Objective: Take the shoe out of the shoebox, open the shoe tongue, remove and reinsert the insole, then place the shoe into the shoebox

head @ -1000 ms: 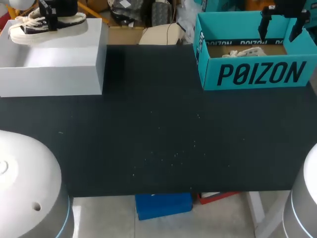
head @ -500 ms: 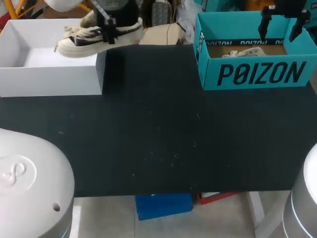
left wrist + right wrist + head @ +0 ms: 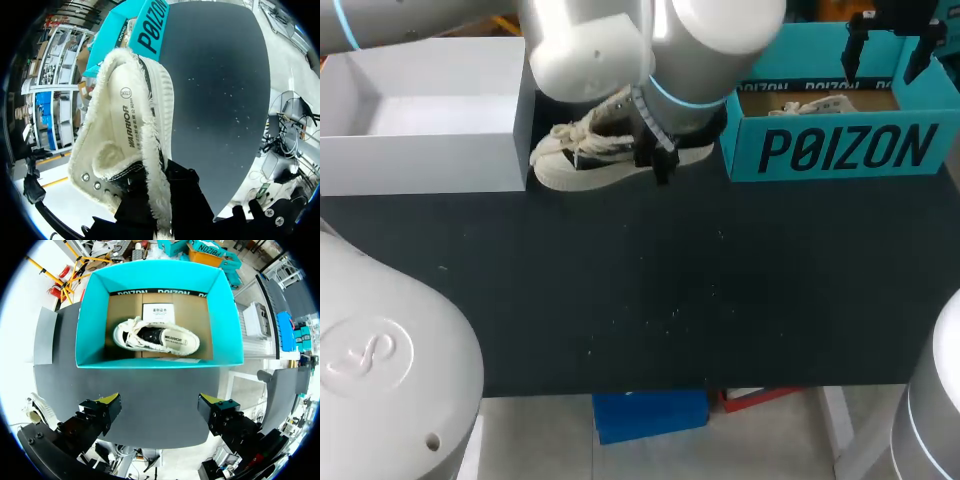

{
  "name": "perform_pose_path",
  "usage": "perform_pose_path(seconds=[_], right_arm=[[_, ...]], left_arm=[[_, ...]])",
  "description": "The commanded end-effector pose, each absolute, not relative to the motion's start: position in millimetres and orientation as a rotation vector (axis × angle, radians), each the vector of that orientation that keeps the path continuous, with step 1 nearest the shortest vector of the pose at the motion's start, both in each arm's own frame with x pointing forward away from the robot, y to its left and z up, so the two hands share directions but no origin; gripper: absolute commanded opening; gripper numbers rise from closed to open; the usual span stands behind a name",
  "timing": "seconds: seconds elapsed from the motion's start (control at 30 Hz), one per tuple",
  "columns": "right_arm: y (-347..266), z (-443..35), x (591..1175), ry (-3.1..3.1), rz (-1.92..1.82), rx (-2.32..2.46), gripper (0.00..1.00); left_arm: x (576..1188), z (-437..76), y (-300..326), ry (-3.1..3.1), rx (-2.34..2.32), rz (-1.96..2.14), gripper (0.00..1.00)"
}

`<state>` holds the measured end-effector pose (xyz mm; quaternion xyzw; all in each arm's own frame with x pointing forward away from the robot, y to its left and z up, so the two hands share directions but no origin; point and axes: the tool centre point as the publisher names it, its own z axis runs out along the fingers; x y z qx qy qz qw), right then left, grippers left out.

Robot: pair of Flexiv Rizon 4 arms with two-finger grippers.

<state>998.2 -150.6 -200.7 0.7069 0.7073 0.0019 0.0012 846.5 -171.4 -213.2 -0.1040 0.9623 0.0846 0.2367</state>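
Head view: at the tabletop's [image 3: 670,300] far left corner sits an open white box [image 3: 420,150]. Just beside its right wall, near the far edge, the left gripper [image 3: 655,155] pinches the collar of a cream-and-black shoe [image 3: 585,160], toe toward that box. At the far right corner stands the teal shoebox [image 3: 840,150], a second shoe [image 3: 155,337] lying inside. The right gripper [image 3: 160,401] hangs above it, fingers spread wide.

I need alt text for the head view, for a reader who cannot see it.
The left gripper holds a white shoe between an open white box and a teal box, at the far side of the dark table. The right gripper hangs open above the teal box, where a second shoe lies.
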Motion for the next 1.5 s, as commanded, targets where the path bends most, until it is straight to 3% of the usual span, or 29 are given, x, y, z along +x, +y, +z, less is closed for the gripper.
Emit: perform_pose_path(seconds=[0.03, 0.67, 1.0, 1.03, 1.07, 1.1, 1.5], right_arm=[[-150, -201, 999, 2.221, 0.005, 2.220, 1.00], [-150, -201, 999, 2.221, 0.005, 2.220, 1.00], [-150, -201, 999, 2.221, 0.005, 2.220, 1.00], [-150, -201, 999, 2.221, 0.005, 2.220, 1.00], [-150, -201, 999, 2.221, 0.005, 2.220, 1.00], [-150, -201, 999, 2.221, 0.005, 2.220, 1.00], [-150, -201, 999, 2.221, 0.005, 2.220, 1.00]], left_arm=[[843, -251, -183, 2.646, -0.279, 0.235, 0.00], [825, -369, -172, 2.745, -0.112, 0.215, 0.00], [828, -404, -150, 2.712, 0.014, 0.157, 0.00], [828, -406, -149, 2.706, 0.028, 0.156, 0.05], [828, -406, -148, 2.704, 0.041, 0.138, 0.39], [827, -404, -147, 2.701, 0.049, 0.120, 1.00], [790, -305, -149, 2.771, 0.072, -0.380, 1.00]])
